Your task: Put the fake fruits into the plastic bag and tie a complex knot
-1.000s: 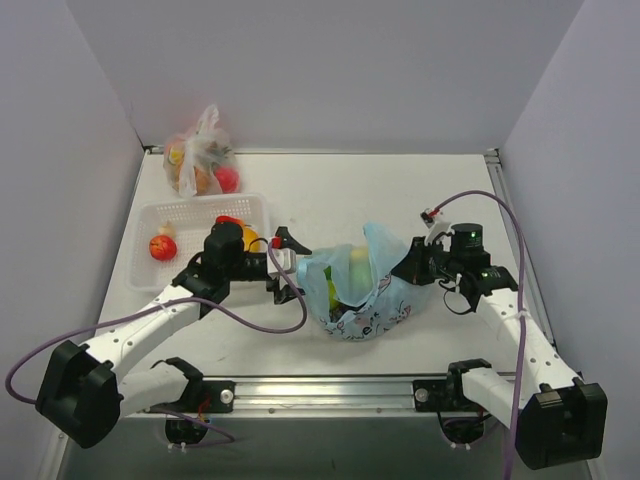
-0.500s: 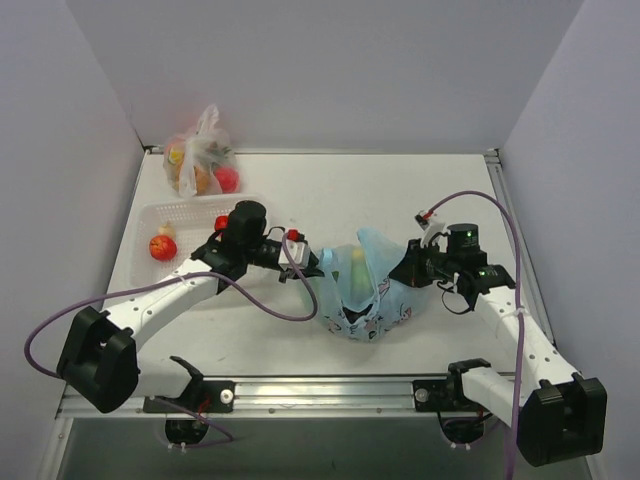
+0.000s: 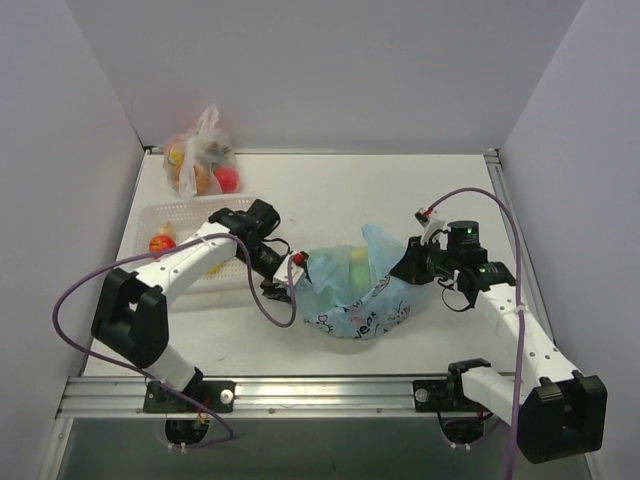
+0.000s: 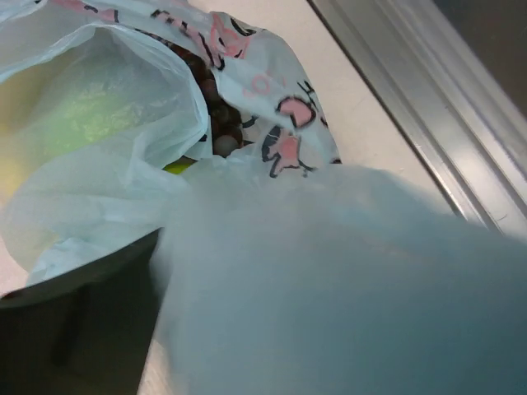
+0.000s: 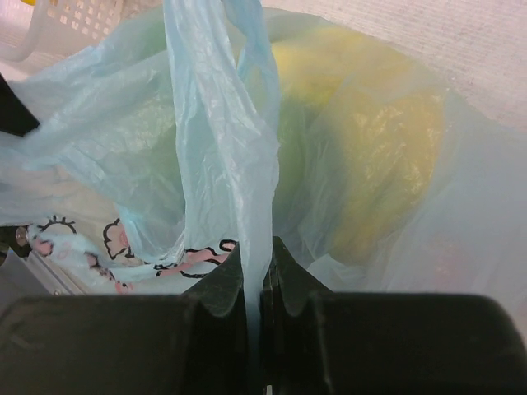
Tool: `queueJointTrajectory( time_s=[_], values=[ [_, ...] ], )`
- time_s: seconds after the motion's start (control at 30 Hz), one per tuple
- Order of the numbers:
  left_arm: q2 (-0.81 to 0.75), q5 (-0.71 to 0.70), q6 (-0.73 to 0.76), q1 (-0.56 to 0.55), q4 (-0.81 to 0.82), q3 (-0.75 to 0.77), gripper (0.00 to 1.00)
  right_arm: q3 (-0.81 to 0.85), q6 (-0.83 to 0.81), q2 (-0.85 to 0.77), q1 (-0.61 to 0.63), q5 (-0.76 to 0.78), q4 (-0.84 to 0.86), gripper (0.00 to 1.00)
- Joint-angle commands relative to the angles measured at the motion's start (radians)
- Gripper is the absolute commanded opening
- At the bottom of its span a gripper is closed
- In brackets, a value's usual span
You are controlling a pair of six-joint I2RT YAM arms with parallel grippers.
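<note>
In the top view, the plastic bag (image 3: 352, 298) is seen lying on the table (image 3: 400, 190) between the arms, with green and yellow shapes showing through it, so most of the filling is judged done. Several red, yellow and pale items are left in the white basket (image 3: 190, 211) at the far left, and a clear bundle (image 3: 202, 160) is set behind that. No knot is seen, so the tying is judged not yet begun. The left gripper (image 3: 288, 277) is pressed against the bag's left edge and the right gripper (image 3: 408, 262) is held at its right edge. In the left wrist view, dark grapes (image 4: 216, 111) and a green fruit (image 4: 82, 115) are made out through the film. The near half is filled by blurred blue plastic, and only one dark finger (image 4: 74, 329) is shown, but this pincer is apart. In the right wrist view, the right gripper is shown clamped together on a strip of the bag's handle (image 5: 224, 156), with a yellow fruit (image 5: 370, 164) blurred behind the film. The second handle cannot be picked out.
</note>
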Motion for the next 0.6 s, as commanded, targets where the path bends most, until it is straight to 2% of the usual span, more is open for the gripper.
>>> queueJointTrajectory(
  time_s=[0.0, 0.07, 0.13, 0.23, 0.27, 0.33, 0.37, 0.4, 0.47, 0.57],
  values=[
    [-0.099, 0.076, 0.042, 0.024, -0.135, 0.034, 0.97, 0.042, -0.023, 0.001, 0.006, 0.007, -0.013, 0.00],
    [-0.144, 0.086, 0.020, 0.024, -0.120, -0.018, 0.97, 0.042, -0.020, -0.002, 0.007, 0.002, -0.011, 0.00],
    [-0.219, 0.073, -0.067, 0.024, -0.053, -0.096, 0.97, 0.044, -0.015, -0.005, 0.009, 0.002, -0.013, 0.00],
    [-0.323, 0.064, -0.278, 0.048, 0.182, -0.194, 0.98, 0.042, -0.012, -0.017, 0.010, -0.004, -0.011, 0.00],
    [-0.369, 0.063, -0.344, 0.050, 0.339, -0.264, 0.97, 0.044, -0.012, -0.019, 0.010, -0.007, -0.011, 0.00],
    [-0.409, 0.046, -0.570, 0.052, 0.522, -0.332, 0.97, 0.044, -0.009, -0.027, 0.012, -0.016, -0.014, 0.00],
    [-0.441, 0.034, -0.657, 0.047, 0.738, -0.395, 0.97, 0.042, -0.008, -0.030, 0.010, -0.018, -0.013, 0.00],
    [-0.451, 0.017, -0.832, 0.043, 0.848, -0.429, 0.97, 0.042, -0.006, -0.031, 0.010, -0.028, -0.019, 0.00],
    [-0.455, -0.042, -0.950, 0.021, 1.092, -0.476, 0.97, 0.044, -0.008, -0.033, 0.012, -0.036, -0.020, 0.00],
    [-0.417, -0.037, -1.018, -0.005, 1.162, -0.460, 0.97, 0.050, -0.020, -0.031, 0.010, -0.061, -0.023, 0.00]
  ],
)
